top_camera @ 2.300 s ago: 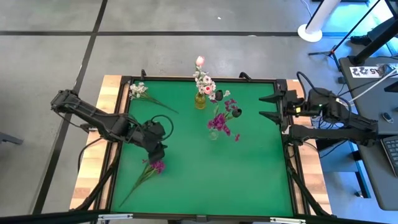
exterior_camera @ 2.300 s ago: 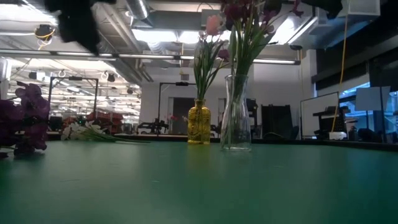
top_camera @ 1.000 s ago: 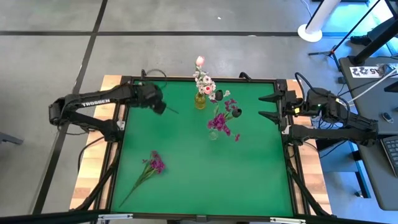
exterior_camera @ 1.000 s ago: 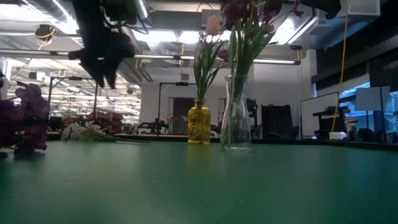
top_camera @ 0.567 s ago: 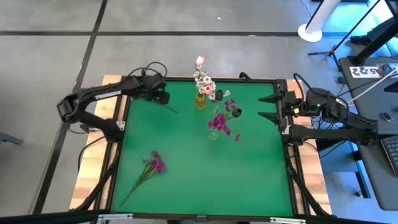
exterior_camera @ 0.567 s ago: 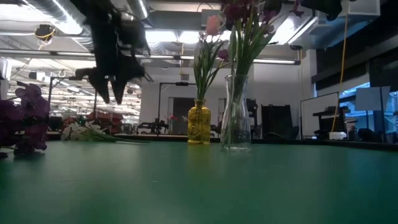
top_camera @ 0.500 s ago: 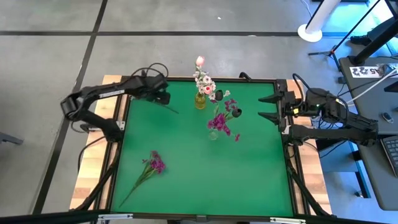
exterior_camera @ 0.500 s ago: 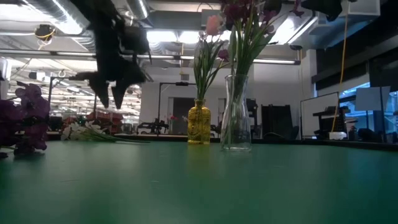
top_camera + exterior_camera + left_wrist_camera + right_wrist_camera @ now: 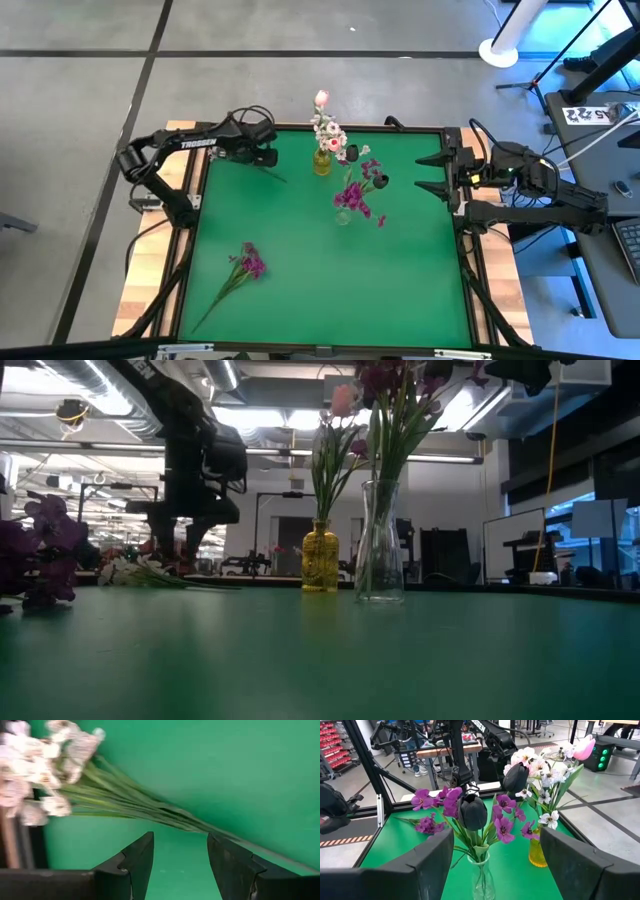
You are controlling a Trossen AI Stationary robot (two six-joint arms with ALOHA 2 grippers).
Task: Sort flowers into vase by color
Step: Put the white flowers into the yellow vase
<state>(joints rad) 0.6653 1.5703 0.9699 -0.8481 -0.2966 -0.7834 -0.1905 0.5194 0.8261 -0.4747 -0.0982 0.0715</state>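
The left gripper (image 9: 179, 865) hangs over the far left corner of the green table (image 9: 330, 270) with its fingers apart and nothing between them, just above the green stems of the white sprig (image 9: 60, 780) that lies there. To do this step well, I think it should come down so that the bundle of stems sits between both fingers, not the white clusters, and close at a place where the stems lie together, so none slips out. Then it should lift straight before it turns toward the yellow vase (image 9: 321, 161), which already holds white and pink flowers and stands just beside the clear vase (image 9: 379, 545) with the purple and dark blooms. One purple sprig (image 9: 247, 264) lies on the near left part of the table. The right gripper (image 9: 438, 172) waits wide open at the right edge.
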